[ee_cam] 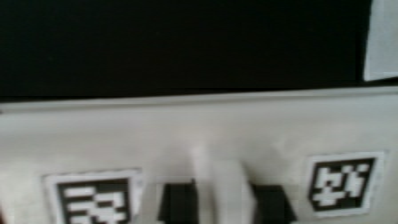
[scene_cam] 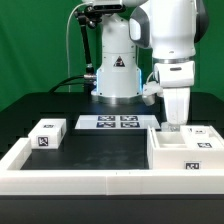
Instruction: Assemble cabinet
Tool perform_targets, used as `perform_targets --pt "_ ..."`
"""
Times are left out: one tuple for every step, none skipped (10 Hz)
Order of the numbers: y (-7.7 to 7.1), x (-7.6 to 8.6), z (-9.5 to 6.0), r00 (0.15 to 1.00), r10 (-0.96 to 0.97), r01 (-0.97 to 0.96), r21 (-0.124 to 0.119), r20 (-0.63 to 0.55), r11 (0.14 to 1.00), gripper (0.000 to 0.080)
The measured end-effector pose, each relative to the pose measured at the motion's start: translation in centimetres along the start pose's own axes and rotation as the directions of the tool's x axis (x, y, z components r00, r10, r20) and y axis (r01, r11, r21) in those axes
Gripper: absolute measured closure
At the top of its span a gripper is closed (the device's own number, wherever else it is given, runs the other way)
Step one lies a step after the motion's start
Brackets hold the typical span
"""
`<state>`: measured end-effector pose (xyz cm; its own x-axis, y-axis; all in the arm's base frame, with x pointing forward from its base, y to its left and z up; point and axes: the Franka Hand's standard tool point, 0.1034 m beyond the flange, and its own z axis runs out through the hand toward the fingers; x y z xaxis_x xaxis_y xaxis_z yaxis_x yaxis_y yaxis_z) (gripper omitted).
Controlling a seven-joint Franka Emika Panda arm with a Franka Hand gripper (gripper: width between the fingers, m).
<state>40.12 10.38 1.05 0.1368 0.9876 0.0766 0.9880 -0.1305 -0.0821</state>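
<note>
The cabinet's large hollow white box (scene_cam: 186, 152) stands at the exterior view's right, with marker tags on its walls. My gripper (scene_cam: 173, 123) has come straight down onto its far wall. In the wrist view the box (ee_cam: 178, 125) fills the lower half of the frame, with a tag on either side. My gripper (ee_cam: 222, 200) has its two dark fingers (ee_cam: 178, 198) pressed against either side of a thin upright white wall. A smaller white tagged block (scene_cam: 47, 133) lies apart at the exterior view's left.
The marker board (scene_cam: 112, 122) lies flat in front of the robot's base (scene_cam: 115, 75). The long low white border frame (scene_cam: 75, 180) runs along the front. A white edge (ee_cam: 379, 40) shows beyond the box in the wrist view.
</note>
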Motion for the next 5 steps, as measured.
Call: perform_targets --pt "0.14 0.04 -0.11 1.0 0.0 0.0 -0.006 -0.002 1.0 0.0727" --pt "0.2 0.04 -0.13 1.0 0.001 -0.001 -0.009 -0.003 1.0 0.0727" --pt "0.23 0.05 -0.15 1.0 0.001 -0.001 -0.01 -0.004 1.0 0.0728" --pt "0.24 0.05 -0.15 1.0 0.001 -0.001 -0.011 -0.004 1.0 0.0728" --pt "0.26 0.04 -0.18 1.0 0.001 -0.001 -0.011 -0.004 1.0 0.0728"
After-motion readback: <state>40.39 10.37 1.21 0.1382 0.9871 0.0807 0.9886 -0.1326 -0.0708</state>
